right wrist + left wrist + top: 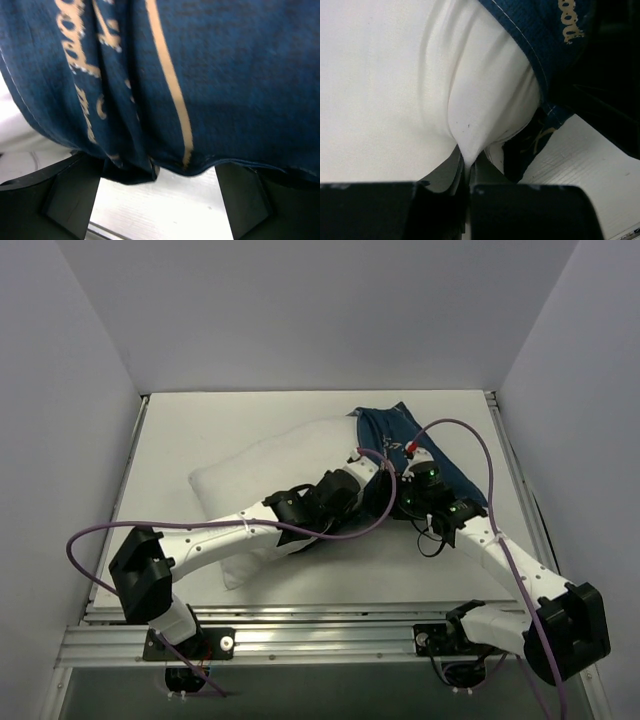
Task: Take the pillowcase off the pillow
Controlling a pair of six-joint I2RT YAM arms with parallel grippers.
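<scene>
The white pillow (pixel 265 475) lies across the middle of the table. The navy pillowcase (pixel 385 430) with cream drawings still covers its far right end. My left gripper (pixel 385 478) is at the pillowcase's open edge. In the left wrist view it (pixel 467 162) is shut on a pinch of white pillow fabric (pixel 480 100), with the pillowcase hem (pixel 560 35) just to the right. My right gripper (pixel 412 485) is beside it. In the right wrist view it (pixel 157 200) is open, its fingers (pixel 65 195) wide apart, with the lower edge of the pillowcase (pixel 225 75) hanging between and above them.
The white table (pixel 200 420) is boxed in by pale walls on the left, back and right. A metal rail (pixel 320 640) runs along the near edge by the arm bases. Purple cables (pixel 470 440) loop over both arms.
</scene>
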